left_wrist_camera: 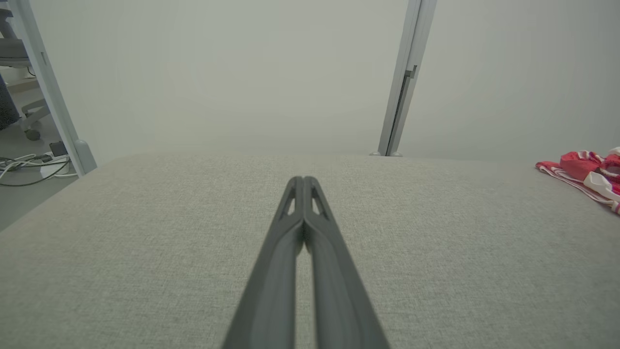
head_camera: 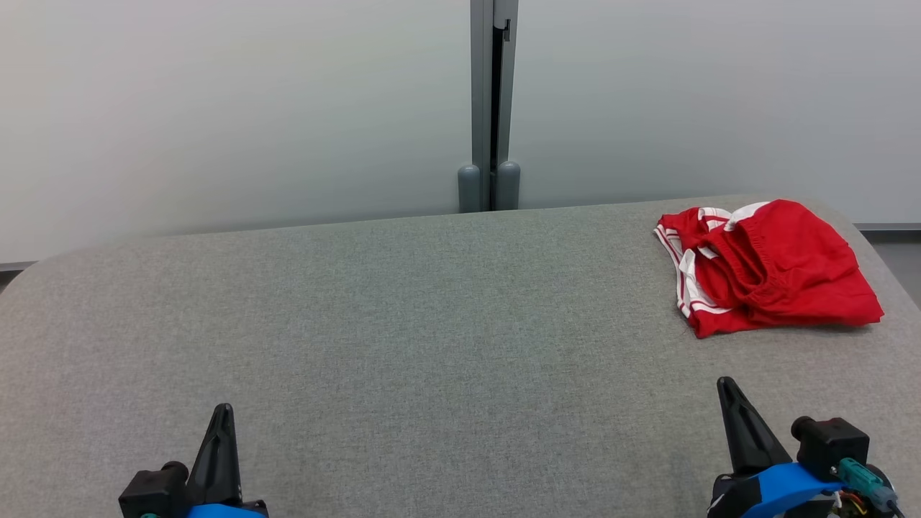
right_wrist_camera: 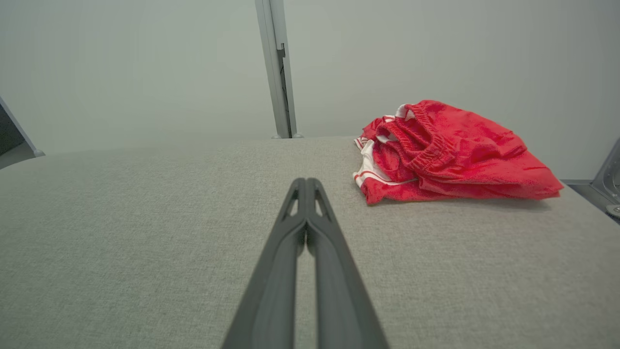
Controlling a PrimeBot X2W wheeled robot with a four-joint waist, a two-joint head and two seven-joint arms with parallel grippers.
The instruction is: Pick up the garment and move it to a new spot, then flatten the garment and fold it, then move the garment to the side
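The garment (head_camera: 770, 266) is a pair of red shorts with white stripes, lying loosely folded at the far right of the grey table (head_camera: 403, 324). It also appears ahead and to the right in the right wrist view (right_wrist_camera: 450, 155) and at the right edge of the left wrist view (left_wrist_camera: 588, 174). My right gripper (head_camera: 727, 385) is shut and empty, low over the table in front of the garment, apart from it. Near the table's front left, my left gripper (head_camera: 223, 410) is shut too, with nothing in it. Each wrist view shows its fingers (left_wrist_camera: 304, 180) (right_wrist_camera: 306, 182) pressed together at the tips.
A pale wall panel with a grey upright post (head_camera: 493, 108) stands behind the table. Cables and chair wheels (left_wrist_camera: 29, 160) lie on the floor off the table's left end. The table's right edge (head_camera: 888, 266) runs just beyond the garment.
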